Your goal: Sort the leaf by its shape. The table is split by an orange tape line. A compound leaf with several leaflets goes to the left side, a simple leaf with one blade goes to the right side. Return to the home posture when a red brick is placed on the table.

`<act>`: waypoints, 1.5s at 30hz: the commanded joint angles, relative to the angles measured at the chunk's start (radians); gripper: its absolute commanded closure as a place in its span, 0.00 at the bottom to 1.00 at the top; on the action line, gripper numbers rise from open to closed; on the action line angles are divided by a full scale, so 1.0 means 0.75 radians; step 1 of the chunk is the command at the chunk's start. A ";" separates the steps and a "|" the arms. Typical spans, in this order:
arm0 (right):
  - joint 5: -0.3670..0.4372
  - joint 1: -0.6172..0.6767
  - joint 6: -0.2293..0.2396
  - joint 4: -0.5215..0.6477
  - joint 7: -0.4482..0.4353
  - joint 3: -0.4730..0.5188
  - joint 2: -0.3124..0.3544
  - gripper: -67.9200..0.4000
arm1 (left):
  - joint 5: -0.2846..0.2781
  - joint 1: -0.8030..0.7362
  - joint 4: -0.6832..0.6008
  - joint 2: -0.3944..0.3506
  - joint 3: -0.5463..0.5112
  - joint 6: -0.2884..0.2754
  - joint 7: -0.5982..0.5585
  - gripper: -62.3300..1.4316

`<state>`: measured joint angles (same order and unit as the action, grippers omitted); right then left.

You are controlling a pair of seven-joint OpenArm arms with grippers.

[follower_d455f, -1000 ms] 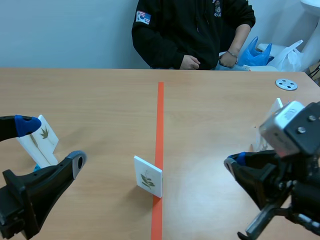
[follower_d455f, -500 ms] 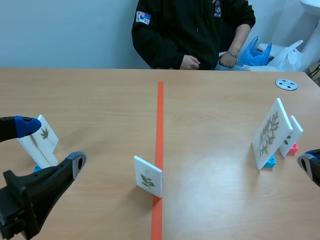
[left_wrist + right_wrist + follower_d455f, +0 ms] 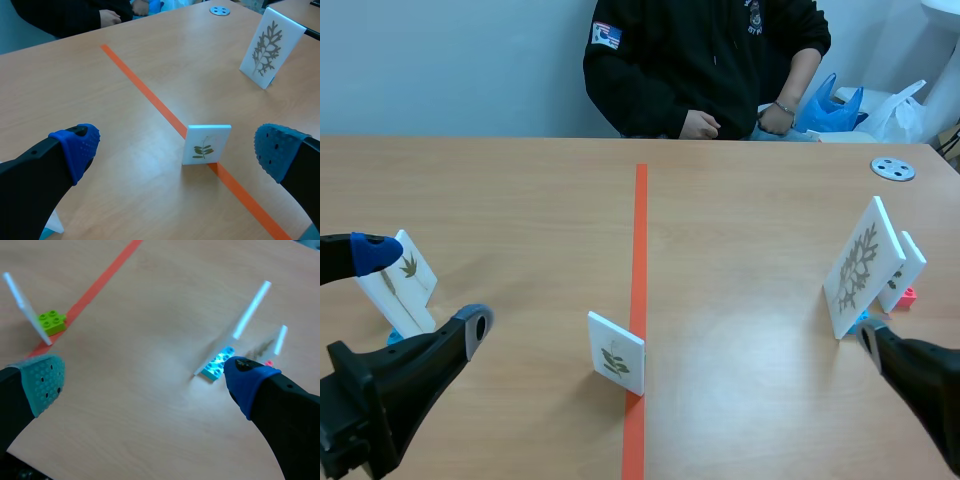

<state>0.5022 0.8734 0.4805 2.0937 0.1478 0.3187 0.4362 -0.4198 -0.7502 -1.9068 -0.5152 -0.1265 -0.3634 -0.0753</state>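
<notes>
With left fingers (image 3: pixel 75 147) and right fingers (image 3: pixel 45 382) spread, a skewed pinch could topple the small white upright leaf card (image 3: pixel 206 145) ahead of the left pair.

Far side of the wooden table (image 3: pixel 500 190), a person (image 3: pixel 705 60) in a black top sits facing us; blue bag (image 3: pixel 830 108) just beside them, white bag (image 3: pixel 900 112) next along; grey holed disc (image 3: pixel 893 169) lying flat near the far right edge.
</notes>
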 commanded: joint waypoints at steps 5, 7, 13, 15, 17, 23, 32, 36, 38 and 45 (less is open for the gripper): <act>0.009 -0.035 0.010 0.007 -0.014 -0.094 0.141 0.00 | -0.008 0.007 -0.022 0.006 0.004 0.003 -0.014 0.00; 0.008 -0.068 0.010 -0.008 -0.016 -0.144 0.170 0.00 | -0.008 0.007 -0.022 0.006 0.004 0.003 -0.014 0.00; 0.004 -0.244 0.010 -0.136 -0.023 -0.360 0.190 0.00 | -0.008 0.007 -0.022 0.007 0.004 0.003 -0.014 0.00; -0.002 -0.317 0.010 -0.198 -0.041 -0.451 0.189 0.00 | -0.008 0.007 -0.022 0.007 0.004 0.003 -0.014 0.00; -0.014 -0.394 0.010 -0.264 -0.071 -0.543 0.181 0.00 | -0.008 0.007 -0.022 0.007 0.004 0.003 -0.014 0.00; -0.130 -0.625 0.009 -0.457 -0.152 -0.788 0.094 0.00 | -0.008 0.007 -0.022 0.007 0.004 0.003 -0.014 0.00; -0.285 -0.898 -0.030 -0.794 -0.275 -1.080 -0.079 0.00 | -0.008 0.007 -0.022 0.007 0.004 0.003 -0.014 0.00; -0.350 -0.985 -0.068 -0.961 -0.332 -1.175 -0.166 0.00 | -0.008 0.007 -0.022 0.007 0.004 0.003 -0.014 0.00; -0.381 -1.020 -0.080 -1.040 -0.369 -1.218 -0.204 0.00 | -0.008 0.007 -0.022 0.007 0.004 0.003 -0.014 0.00; -0.457 -1.074 -0.183 -1.157 -0.457 -1.322 -0.265 0.17 | -0.008 0.007 -0.022 0.006 0.004 0.003 -0.014 0.00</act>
<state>0.1501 0.0814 0.3515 1.1957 -0.1795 -0.6804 0.2295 -0.4198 -0.7502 -1.9068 -0.5152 -0.1265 -0.3634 -0.0753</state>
